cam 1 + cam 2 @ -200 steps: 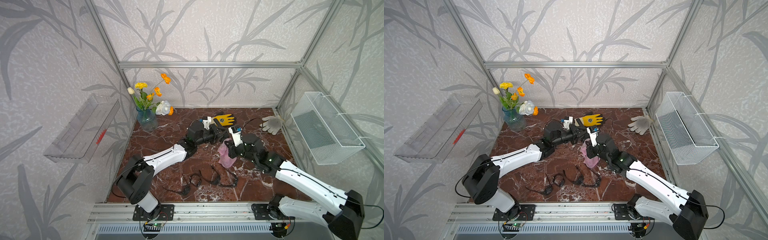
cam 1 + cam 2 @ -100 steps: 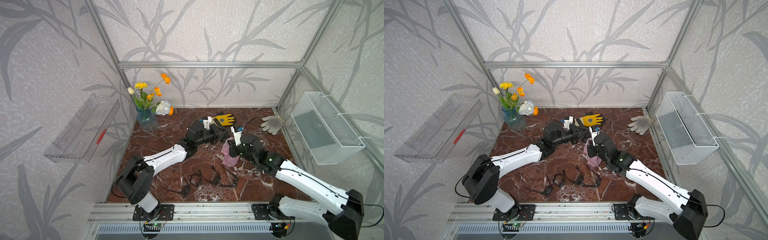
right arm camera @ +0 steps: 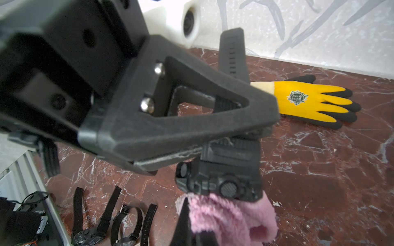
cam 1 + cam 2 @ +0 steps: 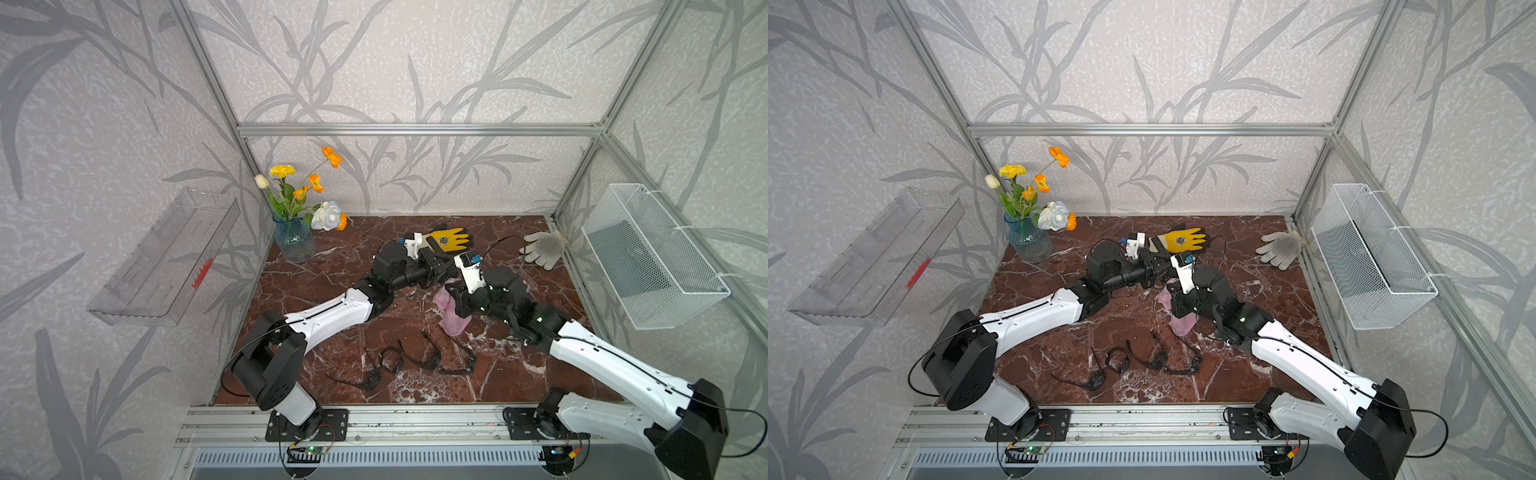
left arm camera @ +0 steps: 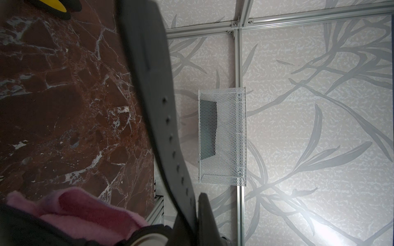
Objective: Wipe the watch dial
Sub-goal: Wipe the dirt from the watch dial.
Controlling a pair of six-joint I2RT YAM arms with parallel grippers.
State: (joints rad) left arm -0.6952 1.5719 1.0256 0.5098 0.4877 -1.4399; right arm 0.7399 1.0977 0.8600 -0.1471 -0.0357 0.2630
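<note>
left pincer (image 4: 441, 269) clamped on watch (image 3: 221, 181) strap | right pincer (image 4: 451, 296) clamped on pink cloth (image 3: 230, 215), cloth against watch case | wipe likely mid-pass; dial hidden, cleanliness unknown

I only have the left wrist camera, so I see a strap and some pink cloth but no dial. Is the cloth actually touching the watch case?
Observer: Yes. In the right wrist view the pink cloth presses against the watch case and hides the dial.
Operator: What holds the cloth?
Observer: The right end effector, shut on it.
Operator: Where is my grip on the watch?
Observer: The left end effector is clamped on the strap, right beside the case.
</note>
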